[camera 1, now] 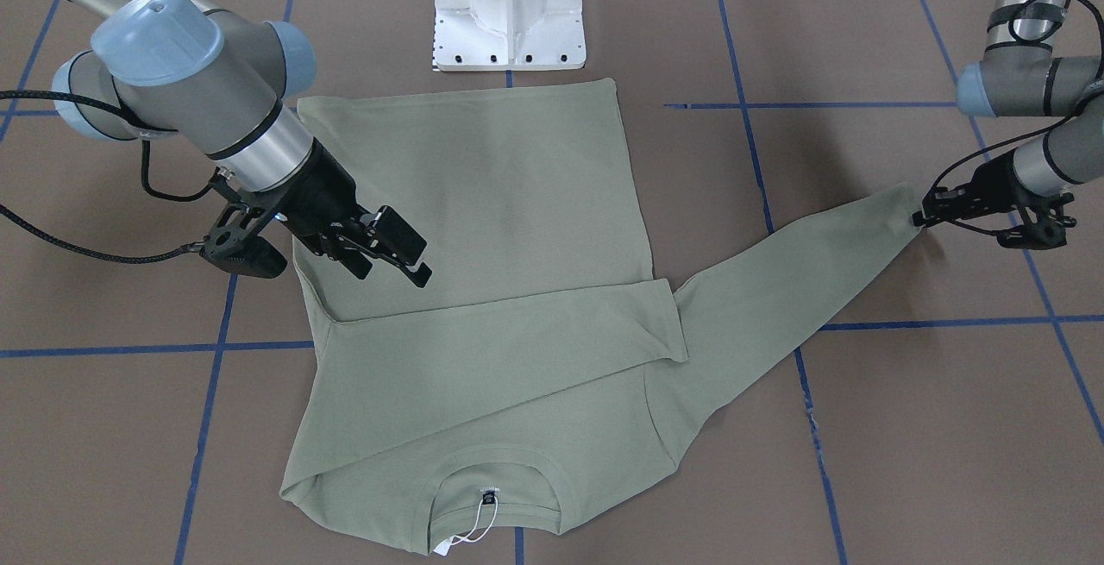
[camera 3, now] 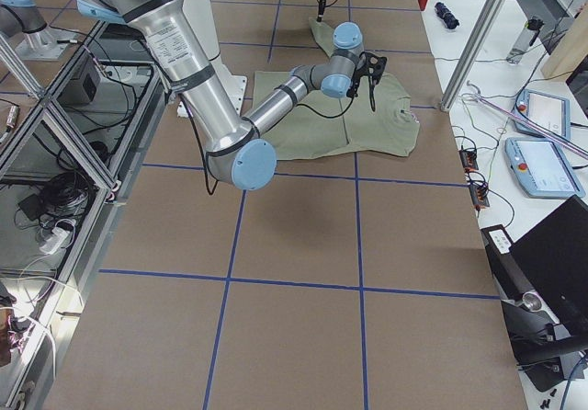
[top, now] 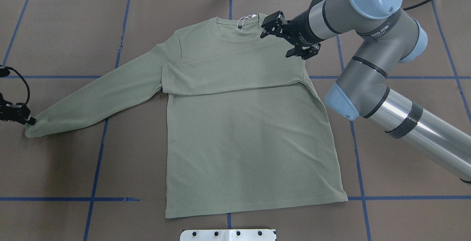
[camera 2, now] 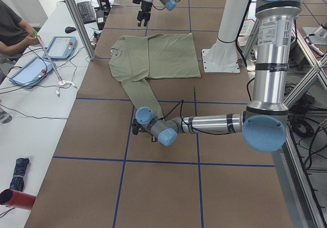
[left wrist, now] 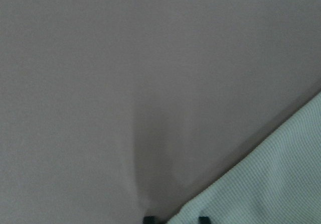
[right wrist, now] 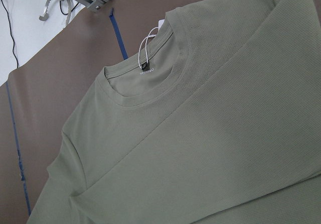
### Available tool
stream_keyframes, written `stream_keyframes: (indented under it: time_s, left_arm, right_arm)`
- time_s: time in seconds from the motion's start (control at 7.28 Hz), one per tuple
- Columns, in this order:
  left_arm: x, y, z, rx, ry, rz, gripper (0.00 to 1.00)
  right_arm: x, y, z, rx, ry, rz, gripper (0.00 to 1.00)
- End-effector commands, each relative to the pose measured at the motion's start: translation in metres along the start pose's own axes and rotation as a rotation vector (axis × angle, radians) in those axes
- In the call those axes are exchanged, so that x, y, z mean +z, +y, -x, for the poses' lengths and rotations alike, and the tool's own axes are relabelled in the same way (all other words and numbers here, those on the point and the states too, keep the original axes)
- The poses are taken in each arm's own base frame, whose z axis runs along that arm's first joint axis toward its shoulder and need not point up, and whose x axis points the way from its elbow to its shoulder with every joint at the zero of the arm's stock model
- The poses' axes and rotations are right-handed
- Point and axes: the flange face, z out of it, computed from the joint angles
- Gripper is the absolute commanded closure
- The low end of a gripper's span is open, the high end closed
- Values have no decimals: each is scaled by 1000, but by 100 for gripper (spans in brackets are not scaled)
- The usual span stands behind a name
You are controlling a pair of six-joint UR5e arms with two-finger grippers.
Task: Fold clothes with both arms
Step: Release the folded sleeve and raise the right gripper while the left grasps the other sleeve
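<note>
The olive-green shirt (top: 250,141) lies flat on the table, collar on the far side from the robot, with its black neck label (camera 1: 489,493) and white hang tag (camera 1: 470,535). One sleeve (top: 228,71) is folded across the chest. The other sleeve (top: 99,97) stretches out toward the robot's left. My left gripper (top: 29,120) is low at that sleeve's cuff (camera 1: 906,203) and is closing on its edge; the left wrist view shows fabric (left wrist: 271,179) between the fingertips. My right gripper (top: 283,40) is open and empty, hovering over the shirt's shoulder beside the collar.
The white pedestal (camera 1: 509,13) stands just past the shirt's hem. Blue tape lines (top: 97,160) cross the brown table cover. An operator (camera 2: 13,28) and tablets (camera 2: 30,69) are at a side desk beyond the table edge.
</note>
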Motion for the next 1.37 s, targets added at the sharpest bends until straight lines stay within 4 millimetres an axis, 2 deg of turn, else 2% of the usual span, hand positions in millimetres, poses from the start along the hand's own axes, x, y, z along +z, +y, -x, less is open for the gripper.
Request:
stream_keyframes:
  time_s: [0.0, 0.14, 0.27, 0.41, 0.55, 0.69, 0.96, 1.1, 1.24]
  left_arm:
    - [-13, 4, -18, 24, 27, -13, 100]
    - [-33, 13, -53, 37, 94, 0, 100]
    - [-55, 16, -94, 34, 172, 16, 100]
    - [-78, 1, -146, 30, 215, -18, 100]
    - [-105, -32, -221, -22, 275, -51, 100]
    - [-137, -55, -295, -81, 336, -73, 100]
    - [-182, -79, -418, -173, 428, -122, 100]
    - [-162, -82, -497, -196, 454, -184, 100]
    - [-128, -89, -584, -244, 482, -284, 100]
  right_arm:
    - [1, 0, -3, 1, 4, -1, 0]
    - [-6, 0, -2, -2, -5, 5, 0]
    - [-21, -10, -19, 1, -4, -10, 0]
    - [-33, -22, -46, -59, 16, -30, 0]
    - [-42, -41, -80, -125, 52, -50, 0]
    - [-62, -73, -110, -164, 86, -67, 0]
    - [-106, -126, -190, -268, 154, -59, 0]
    - [-125, -143, -219, -275, 166, -43, 0]
    - [-143, -158, -242, -283, 177, -51, 0]
